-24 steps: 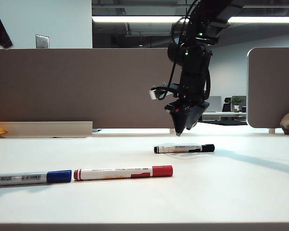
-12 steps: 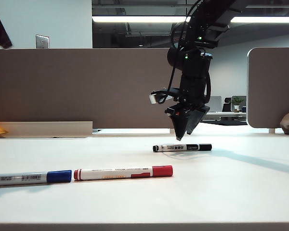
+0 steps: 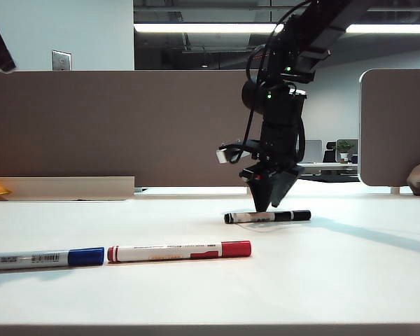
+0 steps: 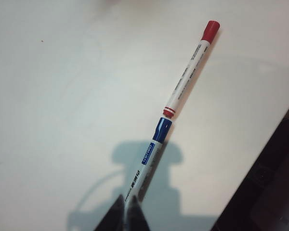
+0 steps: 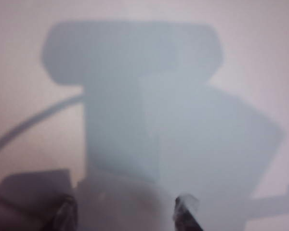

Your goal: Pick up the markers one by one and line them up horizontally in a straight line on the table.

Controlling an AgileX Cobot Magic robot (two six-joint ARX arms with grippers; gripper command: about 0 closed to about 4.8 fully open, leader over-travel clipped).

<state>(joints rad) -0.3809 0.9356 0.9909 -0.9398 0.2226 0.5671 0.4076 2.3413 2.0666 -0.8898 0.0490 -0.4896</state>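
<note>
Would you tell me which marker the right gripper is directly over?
The black marker, lying apart behind the blue marker and red marker; the right gripper hangs at it.

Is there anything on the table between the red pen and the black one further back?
No. The exterior view shows only bare table between the red marker and the black marker.

R pincer point(image 3: 264, 208) pointed down, tips right at black marker point(image 3: 267, 216) mid-surface point(image 3: 336, 280). Red marker point(image 3: 179, 251) and blue marker point(image 3: 38, 259) lay end to end nearer cam, well apart from black. L pincer not seen.
</note>
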